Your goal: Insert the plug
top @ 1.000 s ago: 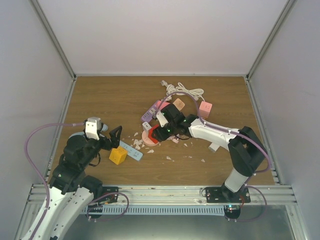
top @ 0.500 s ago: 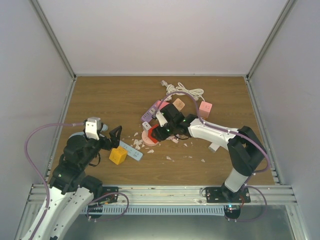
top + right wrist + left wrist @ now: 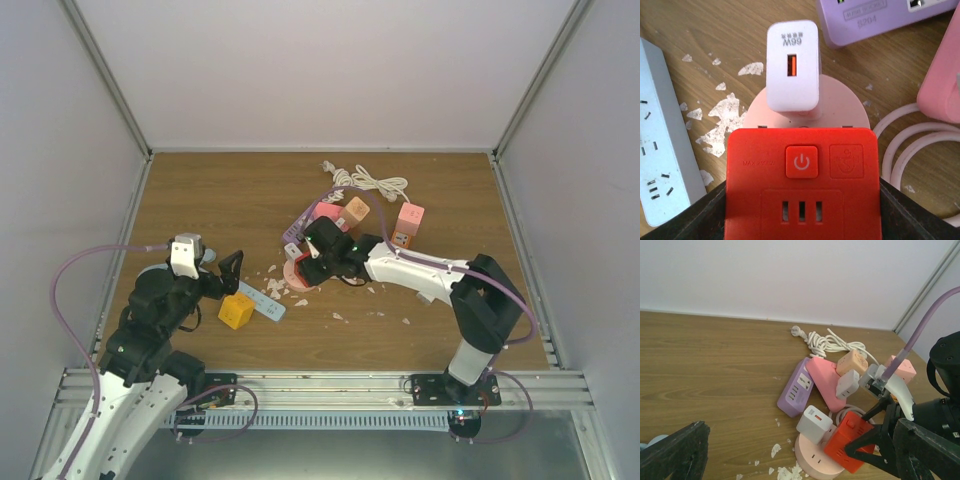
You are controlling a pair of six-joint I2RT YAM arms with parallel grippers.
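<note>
The right gripper (image 3: pixel 310 260) clamps its jaws on a red cube (image 3: pixel 801 170), a white charger (image 3: pixel 792 65) at its 12 o'clock; the left gripper (image 3: pixel 229 270) hovers, jaws apart.

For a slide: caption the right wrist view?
Right gripper clamps red cube power socket beside white USB charger on round pink socket.

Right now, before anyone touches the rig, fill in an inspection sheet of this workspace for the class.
Surface: wooden table, littered with white scraps.
Job's things: white 66W charger rests on pink round socket; red socket cube beside the charger.
Clutter: purple power strip, pale blue power strip, yellow cube.
Pincers: right pincer shut on the red socket cube; left pincer open, empty.
Cables: white coiled cord at the far side; lilac hoses along the arms.
Surroundings: white walls, metal frame.
</note>
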